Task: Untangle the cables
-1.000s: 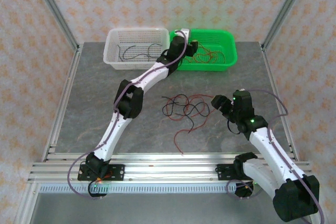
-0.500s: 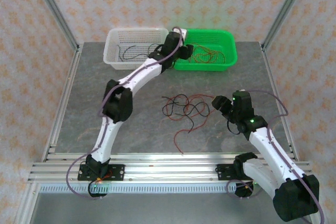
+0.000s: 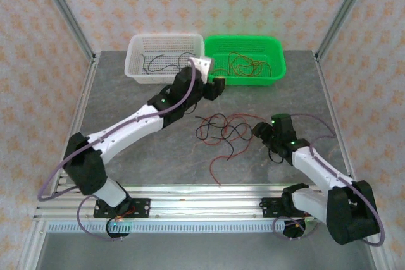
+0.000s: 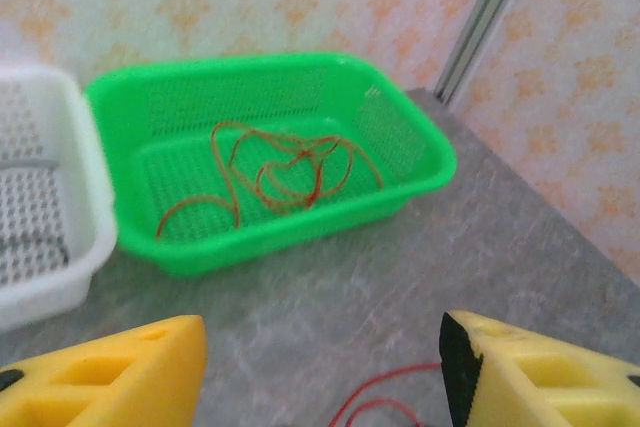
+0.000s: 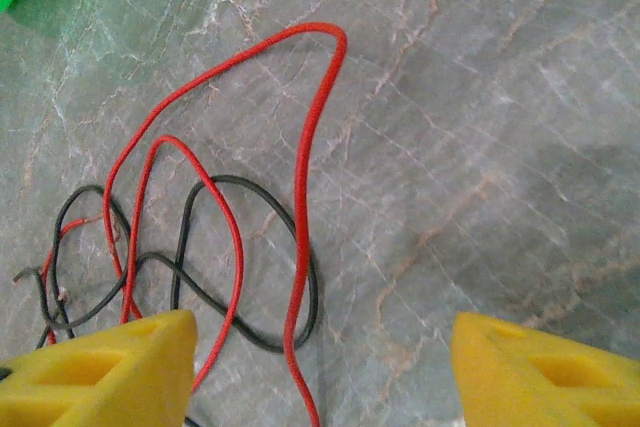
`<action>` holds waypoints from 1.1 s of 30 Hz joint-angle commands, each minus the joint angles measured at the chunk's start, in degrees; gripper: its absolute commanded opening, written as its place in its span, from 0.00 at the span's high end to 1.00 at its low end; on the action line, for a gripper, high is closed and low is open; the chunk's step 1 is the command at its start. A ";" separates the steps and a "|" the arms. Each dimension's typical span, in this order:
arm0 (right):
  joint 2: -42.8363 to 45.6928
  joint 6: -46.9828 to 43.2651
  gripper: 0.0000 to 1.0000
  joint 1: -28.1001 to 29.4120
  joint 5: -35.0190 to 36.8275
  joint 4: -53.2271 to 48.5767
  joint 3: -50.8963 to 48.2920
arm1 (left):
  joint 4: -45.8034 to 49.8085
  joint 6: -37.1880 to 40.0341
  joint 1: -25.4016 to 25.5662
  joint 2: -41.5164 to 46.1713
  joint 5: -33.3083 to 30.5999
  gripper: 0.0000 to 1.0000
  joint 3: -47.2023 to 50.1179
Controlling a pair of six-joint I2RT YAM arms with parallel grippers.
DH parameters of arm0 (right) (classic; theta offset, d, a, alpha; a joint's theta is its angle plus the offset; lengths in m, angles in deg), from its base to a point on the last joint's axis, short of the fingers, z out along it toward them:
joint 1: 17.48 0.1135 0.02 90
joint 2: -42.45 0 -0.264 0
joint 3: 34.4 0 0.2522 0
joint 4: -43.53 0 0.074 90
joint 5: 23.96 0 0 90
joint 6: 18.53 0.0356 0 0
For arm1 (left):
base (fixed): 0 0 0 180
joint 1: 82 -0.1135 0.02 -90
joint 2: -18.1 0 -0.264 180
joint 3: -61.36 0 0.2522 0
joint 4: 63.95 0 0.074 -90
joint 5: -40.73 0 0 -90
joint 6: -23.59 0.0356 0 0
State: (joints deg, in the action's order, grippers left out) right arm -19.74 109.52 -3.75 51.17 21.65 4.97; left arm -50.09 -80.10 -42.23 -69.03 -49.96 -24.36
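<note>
The cables [image 3: 221, 129] lie as a loose tangle of thin red and black strands in the middle of the table, and one red strand [image 3: 214, 167] trails toward the near edge. My left gripper [image 3: 217, 86] hangs open just beyond the tangle, on the near side of the baskets. In the left wrist view its yellow fingers [image 4: 115, 372] stand wide apart over bare table, with a red loop [image 4: 385, 402] low between them. My right gripper [image 3: 259, 132] is open at the tangle's right end. In the right wrist view a red strand [image 5: 300, 337] and a black loop [image 5: 250, 257] lie between its fingers.
A green basket [image 3: 276, 56] at the back holds several red wires [image 3: 243, 64]; its front wall [image 4: 270, 247] and those wires [image 4: 285, 162] are close ahead of the left wrist. A white basket [image 3: 134, 52] beside it holds black wires [image 3: 161, 64].
The left arm has drawn back from over the green basket and risen, moving toward the table's middle. The right gripper has shifted slightly closer to the tangle.
</note>
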 commanded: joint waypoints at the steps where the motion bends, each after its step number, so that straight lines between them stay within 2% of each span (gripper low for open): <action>1: -3.54 -0.32 0.36 0.32 1.95 6.25 0.62 | -4.19 -4.56 0.56 5.35 -2.55 0.35 6.99; 6: -10.50 -0.34 0.44 0.33 3.14 9.59 1.72 | -4.24 -6.89 1.13 11.96 -3.17 0.35 14.48; 8: -12.20 -0.42 0.51 0.31 4.04 10.94 2.11 | -4.23 -7.71 1.28 14.05 -3.26 0.35 16.64; 10: -13.35 -0.64 0.65 0.32 4.75 11.54 3.00 | -4.49 -8.51 1.58 16.11 -3.44 0.35 18.66; 13: -12.96 -1.18 0.95 0.33 5.28 10.89 4.71 | -4.58 -9.57 1.80 18.48 -3.62 0.35 20.80; 14: -12.19 -1.66 1.00 0.33 5.49 10.00 5.55 | -4.37 -9.83 1.93 19.26 -3.74 0.35 21.42; 19: -5.83 -8.03 1.00 0.32 4.52 4.40 10.91 | -3.36 -10.63 2.58 22.11 -4.44 0.36 23.99; 27: 3.20 -30.13 1.00 0.26 -9.66 -0.39 20.60 | -5.99 -11.26 3.23 24.35 -1.60 0.37 26.00; 33: 6.96 -39.25 1.00 0.25 -18.70 2.41 22.55 | -10.05 -9.58 3.68 25.63 4.11 0.39 27.03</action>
State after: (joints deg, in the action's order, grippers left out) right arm -13.90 78.46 -3.66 39.32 23.77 26.01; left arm -55.69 -90.50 -39.30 -45.12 -49.64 1.82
